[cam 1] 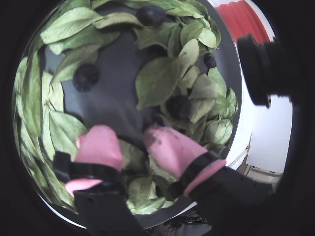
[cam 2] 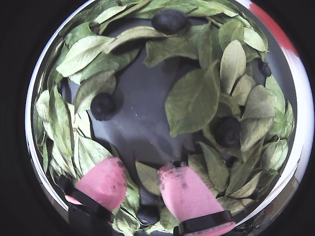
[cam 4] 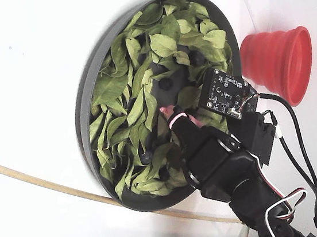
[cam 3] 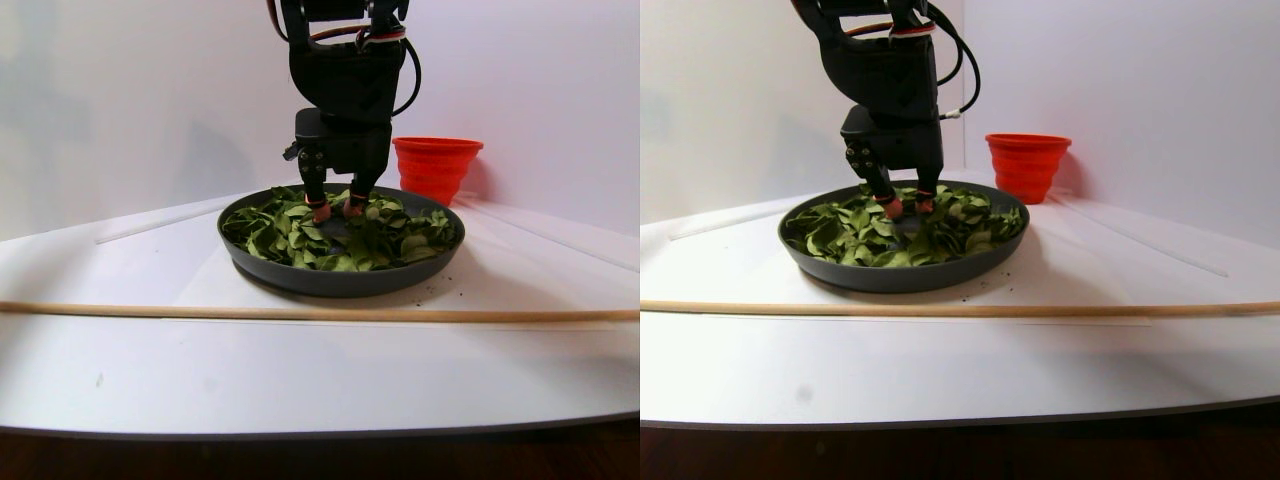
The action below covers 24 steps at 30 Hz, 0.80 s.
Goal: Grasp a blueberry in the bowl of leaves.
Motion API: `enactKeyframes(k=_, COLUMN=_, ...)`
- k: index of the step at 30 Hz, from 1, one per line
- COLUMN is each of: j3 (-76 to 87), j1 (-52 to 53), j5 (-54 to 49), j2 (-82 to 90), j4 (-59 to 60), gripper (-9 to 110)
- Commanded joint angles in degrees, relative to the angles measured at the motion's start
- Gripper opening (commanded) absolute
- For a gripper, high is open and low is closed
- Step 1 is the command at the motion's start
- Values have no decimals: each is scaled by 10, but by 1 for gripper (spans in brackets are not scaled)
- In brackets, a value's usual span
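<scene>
Pink fingertips frame the bottom of a wrist view, where the gripper (cam 1: 133,147) hangs spread apart over the dark bowl (cam 1: 118,93) with nothing between its jaws. Green leaves (cam 1: 157,81) ring a bare patch of the bowl floor. One blueberry (cam 1: 86,77) lies on that patch to the left, and another blueberry (cam 1: 178,106) sits among leaves just beyond the right fingertip.

In the other wrist view the gripper (cam 2: 142,184) is equally empty and parted. A blueberry (cam 2: 103,106) rests at the left, a second berry (cam 2: 227,131) at the right, a third (cam 2: 169,21) near the far rim, and a fourth (cam 2: 147,214) low between the fingers, partly under leaves.

The stereo pair view shows the gripper (cam 3: 333,210) lowered into the bowl (cam 3: 340,275), its tips at leaf level, with a red cup (cam 3: 436,165) behind and a wooden stick (cam 3: 320,313) lying across the table in front.

The fixed view shows the arm reaching over the bowl (cam 4: 84,104) from the lower right, its pink tip near the dark centre.

By my reading, the approach is done: the gripper is down among the leaves. The grasp itself is left, since no berry is held and the fingers have not closed.
</scene>
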Motion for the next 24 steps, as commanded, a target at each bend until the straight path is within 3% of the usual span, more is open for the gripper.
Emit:
enactKeyframes(k=1, j3=-25, j1=-4, j5=4, j2=0, j4=-19, gripper=15)
enactKeyframes(k=24, j3=-67, j1=-18, j5=25, j2=-42, j4=-56, gripper=19)
